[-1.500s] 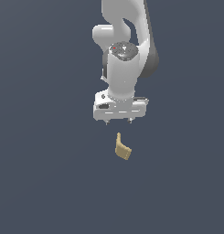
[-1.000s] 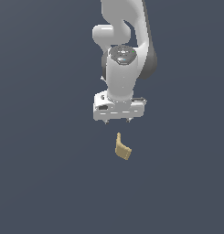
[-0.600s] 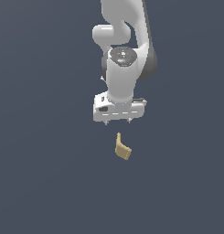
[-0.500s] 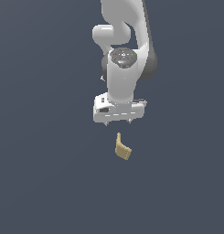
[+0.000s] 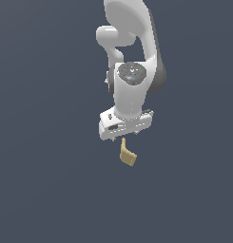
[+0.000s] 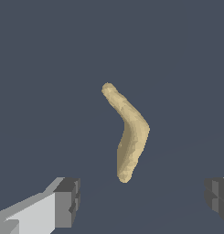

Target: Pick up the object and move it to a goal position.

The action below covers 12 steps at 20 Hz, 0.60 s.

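The object (image 5: 128, 155) is a small tan piece lying on the dark grey floor, just below the white hand of the arm in the exterior view. From the wrist view the object (image 6: 127, 132) reads as a bent, boomerang-like shape with one thin end. My gripper (image 6: 143, 201) hovers above it, open, with a dark-padded fingertip (image 6: 67, 202) on one side and the other fingertip (image 6: 217, 199) far across. Nothing lies between the fingers. In the exterior view the small fingertips show just below the hand (image 5: 125, 124).
A flat, dark grey-blue floor (image 5: 51, 180) spreads around the object on all sides. The white arm (image 5: 132, 61) rises above the hand toward the top of the exterior view.
The hand has sunk slightly toward the object and its wrist has turned a little. The object has not moved.
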Each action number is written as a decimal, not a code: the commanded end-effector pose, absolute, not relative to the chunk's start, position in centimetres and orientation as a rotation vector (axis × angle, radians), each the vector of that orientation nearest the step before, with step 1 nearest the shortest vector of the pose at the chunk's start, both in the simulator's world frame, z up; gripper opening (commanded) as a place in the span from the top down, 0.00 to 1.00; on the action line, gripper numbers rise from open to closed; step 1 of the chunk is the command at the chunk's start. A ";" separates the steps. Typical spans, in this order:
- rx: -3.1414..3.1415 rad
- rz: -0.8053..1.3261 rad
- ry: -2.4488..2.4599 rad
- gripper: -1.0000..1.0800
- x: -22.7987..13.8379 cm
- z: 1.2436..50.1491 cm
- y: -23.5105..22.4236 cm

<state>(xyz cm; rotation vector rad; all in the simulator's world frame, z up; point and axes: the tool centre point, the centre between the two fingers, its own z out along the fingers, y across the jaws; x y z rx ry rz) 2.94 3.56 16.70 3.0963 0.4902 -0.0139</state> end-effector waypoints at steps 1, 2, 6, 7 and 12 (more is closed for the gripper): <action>3.083 -0.011 0.575 0.04 3.9 16.1 3.8; 3.078 -0.009 0.605 0.04 4.2 15.8 3.9; 3.061 -0.004 0.698 0.04 5.3 15.1 4.2; 3.057 -0.003 0.715 0.04 5.4 15.0 4.2; 3.046 0.000 0.767 0.04 6.0 14.6 4.4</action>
